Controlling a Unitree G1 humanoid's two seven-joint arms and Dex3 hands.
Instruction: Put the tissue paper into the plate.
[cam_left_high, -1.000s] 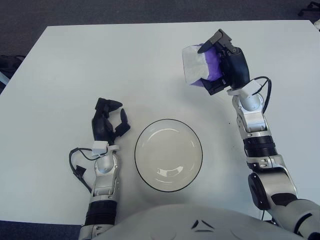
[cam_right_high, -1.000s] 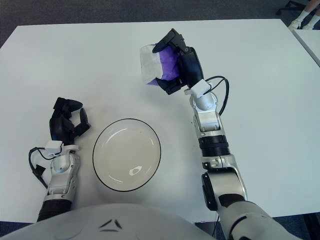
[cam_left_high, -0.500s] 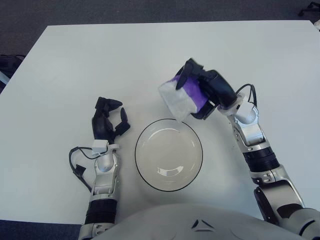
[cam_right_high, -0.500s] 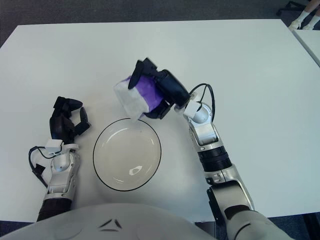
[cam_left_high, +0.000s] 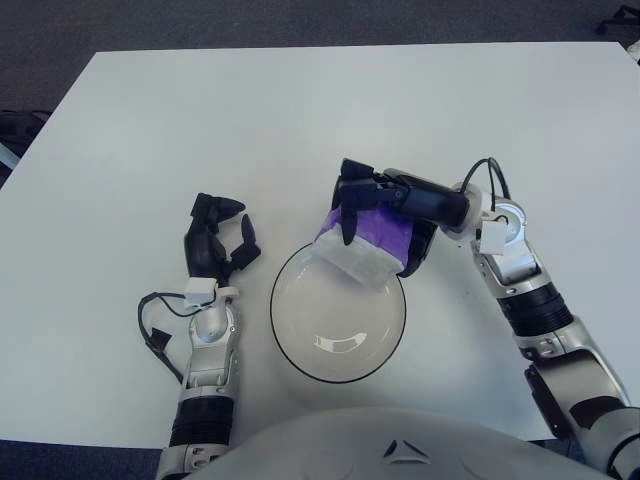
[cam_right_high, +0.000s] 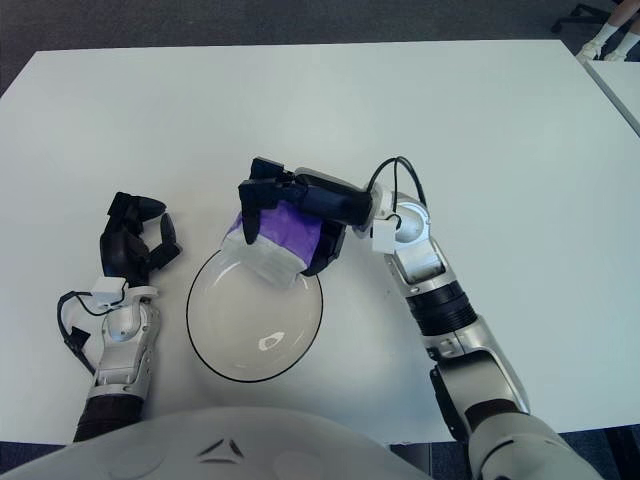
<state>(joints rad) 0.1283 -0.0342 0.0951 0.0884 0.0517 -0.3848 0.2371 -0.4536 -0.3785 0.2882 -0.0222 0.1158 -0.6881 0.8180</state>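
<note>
the right hand (cam_left_high: 385, 215) grips the tissue pack (cam_left_high: 365, 243) over the plate's (cam_left_high: 300, 355) far rim; the left hand (cam_left_high: 215, 245), half-curled and holding nothing, shows left of the plate.

I see a glossy, smooth plate (cam_left_high: 338, 345) with a dark rim, a soft plastic-wrapped purple-and-white tissue pack (cam_left_high: 366, 243), and a matt white table (cam_left_high: 200, 120).

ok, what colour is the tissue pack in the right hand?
Purple with a white end, held by the right hand over the plate rim. The tissue pack shows best in the left eye view.
</note>
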